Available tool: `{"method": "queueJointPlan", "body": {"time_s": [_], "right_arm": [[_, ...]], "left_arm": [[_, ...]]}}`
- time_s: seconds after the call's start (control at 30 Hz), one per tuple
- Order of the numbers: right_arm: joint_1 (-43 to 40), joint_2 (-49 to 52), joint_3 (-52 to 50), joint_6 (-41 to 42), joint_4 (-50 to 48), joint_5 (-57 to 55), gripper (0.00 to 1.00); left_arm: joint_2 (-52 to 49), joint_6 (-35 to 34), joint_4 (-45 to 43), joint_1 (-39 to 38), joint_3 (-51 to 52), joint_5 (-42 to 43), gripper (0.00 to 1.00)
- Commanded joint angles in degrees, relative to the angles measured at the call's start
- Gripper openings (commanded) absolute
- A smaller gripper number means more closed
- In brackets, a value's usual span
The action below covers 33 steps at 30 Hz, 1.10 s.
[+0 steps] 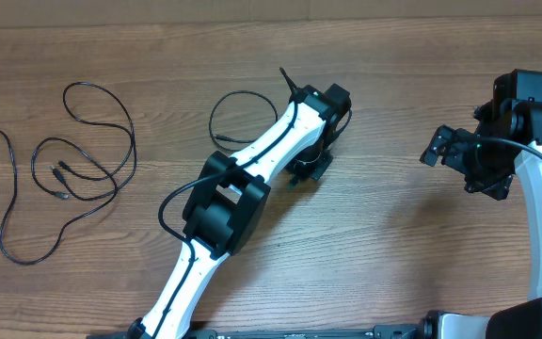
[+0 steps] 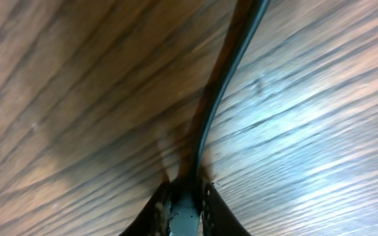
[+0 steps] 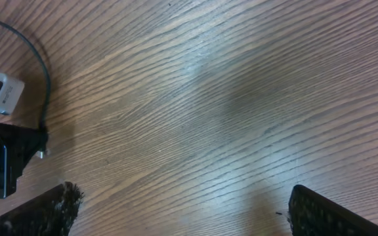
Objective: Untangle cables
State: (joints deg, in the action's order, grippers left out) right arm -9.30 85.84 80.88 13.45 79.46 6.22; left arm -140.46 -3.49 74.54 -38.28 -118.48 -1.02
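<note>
The table [image 1: 393, 254] was seen to be of brown wood, lined throughout with a fine darker grain; a pale bluish sheen was cast over it under the left gripper [image 2: 186, 191]. The cables [image 1: 73, 174] to the left of the left arm [image 1: 266, 151] were shown thin and black, as was the loop just beside that arm. The left arm was coloured white along its links, with black joints. The right arm [image 1: 534, 188], well to the right of the left arm, was likewise white and black, with a green light. Both the left gripper and the right gripper [image 3: 189, 210] were shown black.
</note>
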Motion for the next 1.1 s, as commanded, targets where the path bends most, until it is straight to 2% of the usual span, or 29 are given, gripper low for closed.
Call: {"method": "queueJointPlan", "body": {"time_s": [0.0,0.1,0.2,0.3,0.4,0.5,0.53,0.57,0.63,0.7,0.8,0.87,1.07], "right_arm": [[-0.1,-0.2,-0.3,0.0,-0.3,0.4,1.0],[-0.1,-0.2,-0.3,0.0,-0.3,0.4,1.0],[-0.1,-0.2,-0.3,0.0,-0.3,0.4,1.0],[-0.1,-0.2,-0.3,0.0,-0.2,0.3,1.0],[-0.1,-0.2,-0.3,0.0,-0.2,0.4,1.0],[-0.1,-0.2,-0.3,0.0,-0.2,0.4,1.0],[-0.1,-0.2,-0.3,0.0,-0.2,0.4,1.0],[-0.1,-0.2,-0.3,0.0,-0.3,0.4,1.0],[-0.1,-0.2,-0.3,0.0,-0.3,0.4,1.0],[-0.1,-0.2,-0.3,0.0,-0.3,0.4,1.0],[-0.1,-0.2,-0.3,0.0,-0.3,0.4,1.0],[-0.1,-0.2,-0.3,0.0,-0.3,0.4,1.0],[-0.1,-0.2,-0.3,0.0,-0.3,0.4,1.0]], "left_arm": [[-2.6,-4.7,1.2,-0.2,0.3,-8.9,0.07],[-0.6,-10.7,1.9,-0.1,-0.3,-12.6,0.07],[3.3,-12.8,1.8,0.3,-0.3,-13.1,0.07],[9.2,-16.2,3.3,1.2,-0.3,-17.4,0.08],[17.2,-20.0,6.4,4.5,-0.3,-21.3,0.07],[23.6,-21.0,7.2,9.1,-0.3,-21.4,0.08],[26.0,-21.0,7.0,11.4,-0.3,-21.4,0.11],[27.5,-20.8,6.4,13.4,-0.3,-20.3,0.18],[28.6,-16.3,4.6,17.2,-0.3,-14.3,0.42],[27.4,-8.8,1.7,20.3,0.3,-5.6,0.56],[23.5,0.4,-1.8,21.5,1.6,2.3,0.61],[21.2,3.1,-2.0,21.4,1.6,3.6,0.63],[9.6,4.0,-0.8,21.2,1.6,4.6,0.66]]}}
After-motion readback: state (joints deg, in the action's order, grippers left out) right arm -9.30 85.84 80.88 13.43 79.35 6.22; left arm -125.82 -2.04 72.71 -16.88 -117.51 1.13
